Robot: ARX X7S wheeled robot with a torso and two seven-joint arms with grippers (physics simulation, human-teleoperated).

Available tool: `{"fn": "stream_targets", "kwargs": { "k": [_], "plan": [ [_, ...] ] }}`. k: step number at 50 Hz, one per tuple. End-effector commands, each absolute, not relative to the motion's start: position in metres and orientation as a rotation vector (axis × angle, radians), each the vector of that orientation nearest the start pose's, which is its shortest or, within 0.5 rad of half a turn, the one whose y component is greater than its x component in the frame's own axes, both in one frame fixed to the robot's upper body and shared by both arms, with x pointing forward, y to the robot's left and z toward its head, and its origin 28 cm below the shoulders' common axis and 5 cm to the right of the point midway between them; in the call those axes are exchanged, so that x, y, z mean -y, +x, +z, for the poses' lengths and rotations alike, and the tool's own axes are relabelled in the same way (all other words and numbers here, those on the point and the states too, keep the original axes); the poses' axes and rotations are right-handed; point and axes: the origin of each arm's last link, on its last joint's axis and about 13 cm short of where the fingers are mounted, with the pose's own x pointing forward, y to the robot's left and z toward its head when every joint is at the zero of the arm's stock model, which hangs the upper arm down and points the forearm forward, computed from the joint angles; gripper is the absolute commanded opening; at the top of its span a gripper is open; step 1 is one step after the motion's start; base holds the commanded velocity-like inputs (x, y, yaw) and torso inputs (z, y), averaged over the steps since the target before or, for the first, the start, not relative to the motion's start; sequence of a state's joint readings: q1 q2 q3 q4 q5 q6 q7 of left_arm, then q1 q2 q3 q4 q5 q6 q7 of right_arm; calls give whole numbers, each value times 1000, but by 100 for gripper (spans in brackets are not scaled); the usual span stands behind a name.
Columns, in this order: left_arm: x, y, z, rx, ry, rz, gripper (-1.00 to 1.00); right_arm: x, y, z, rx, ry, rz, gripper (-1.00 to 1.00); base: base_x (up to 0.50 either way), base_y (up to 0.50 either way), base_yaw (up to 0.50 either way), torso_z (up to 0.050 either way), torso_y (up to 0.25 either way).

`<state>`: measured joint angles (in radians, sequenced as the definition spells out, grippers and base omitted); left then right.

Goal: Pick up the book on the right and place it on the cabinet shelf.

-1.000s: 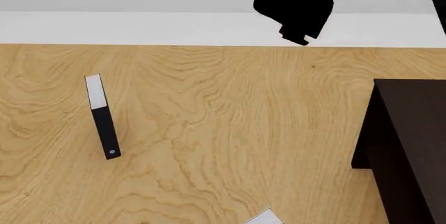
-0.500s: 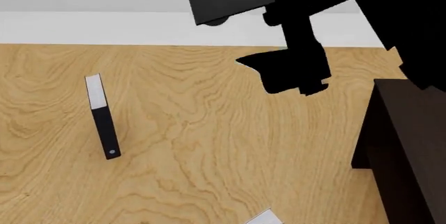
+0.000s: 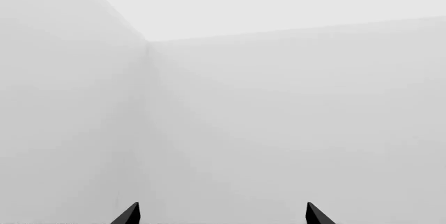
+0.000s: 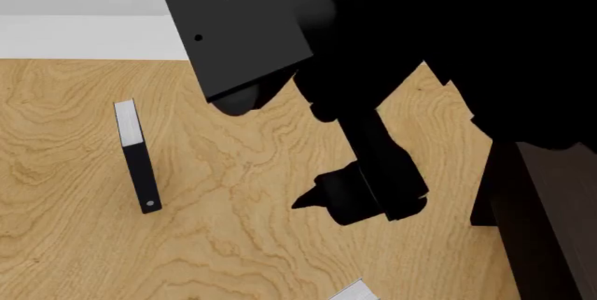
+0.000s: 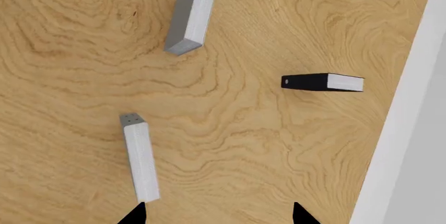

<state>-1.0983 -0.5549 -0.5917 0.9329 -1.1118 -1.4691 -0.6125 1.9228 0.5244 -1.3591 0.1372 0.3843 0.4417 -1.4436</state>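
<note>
Right wrist view looks down on 3 books standing well apart on the wooden floor. The book, grey with tiny dark marks on its spine, sits just beside one fingertip of the right gripper, whose jaws are apart and empty. The plain grey book looks much the same, so it could be taken by mistake. Descending this far off-centre could clip the target and topple it. The left gripper has its jaws apart, facing a blank wall.

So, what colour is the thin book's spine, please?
Black with a white dot; the head view shows it best.
</note>
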Motion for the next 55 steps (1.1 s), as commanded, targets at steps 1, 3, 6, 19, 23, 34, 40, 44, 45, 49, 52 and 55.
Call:
{"fn": "stream_targets", "kwargs": {
  "k": [1,3,6,19,23,34,40,44,45,49,52,55],
  "plan": [
    [-296,171,337,672,19,282,100,86,340,410,-465,-1348,1574,100,0,0,0,0,0],
    [-296,171,337,672,21,280,100,85,343,404,-475,-1358,1585,100,0,0,0,0,0],
    [-296,170,337,669,25,286,100,83,347,393,-509,-1373,1606,100,0,0,0,0,0],
    [-294,172,336,661,26,277,100,81,357,362,-557,-1368,1654,100,0,0,0,0,0],
    [-294,172,336,661,29,278,100,81,360,345,-592,-1356,1683,100,0,0,0,0,0],
    [-295,174,333,647,35,284,100,84,370,317,-632,-1348,1713,100,0,0,0,0,0],
    [-295,175,332,640,38,287,100,83,373,302,-625,-1337,1734,100,0,0,0,0,0],
    [-295,175,330,634,37,286,100,84,378,292,-637,-1350,1740,100,0,0,0,0,0],
    [-295,175,330,634,38,286,100,84,379,291,-637,-1350,1740,100,0,0,0,0,0],
    [-295,176,329,629,42,291,100,83,384,282,-639,-1366,1749,100,0,0,0,0,0],
    [-295,176,328,626,46,296,100,79,388,277,-636,-1365,1758,100,0,0,0,0,0],
    [-295,176,328,623,47,296,100,77,391,275,-636,-1371,1763,100,0,0,0,0,0]
  ]
}}
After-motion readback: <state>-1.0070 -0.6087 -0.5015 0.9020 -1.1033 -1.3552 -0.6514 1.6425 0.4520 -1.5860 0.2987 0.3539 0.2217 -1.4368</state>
